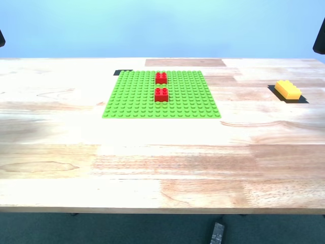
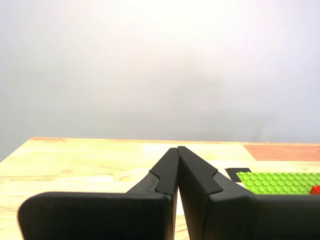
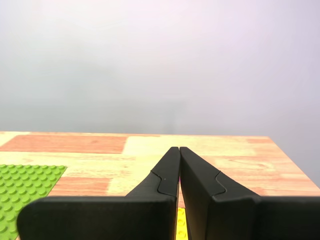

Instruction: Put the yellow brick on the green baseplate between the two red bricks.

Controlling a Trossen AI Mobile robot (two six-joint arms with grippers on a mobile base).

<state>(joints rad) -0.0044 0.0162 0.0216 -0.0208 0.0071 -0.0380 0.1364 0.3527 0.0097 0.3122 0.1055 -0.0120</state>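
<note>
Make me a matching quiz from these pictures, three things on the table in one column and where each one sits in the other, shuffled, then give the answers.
Things:
1. yellow brick
2. two red bricks
3. green baseplate

Places:
A. flat on the wooden table, near the middle of its far half
B. on a black patch on the tabletop toward the exterior view's right, off the plate
C. standing on the studded plate, one behind the other with a gap between

Pairs: 1-B, 2-C, 3-A
</note>
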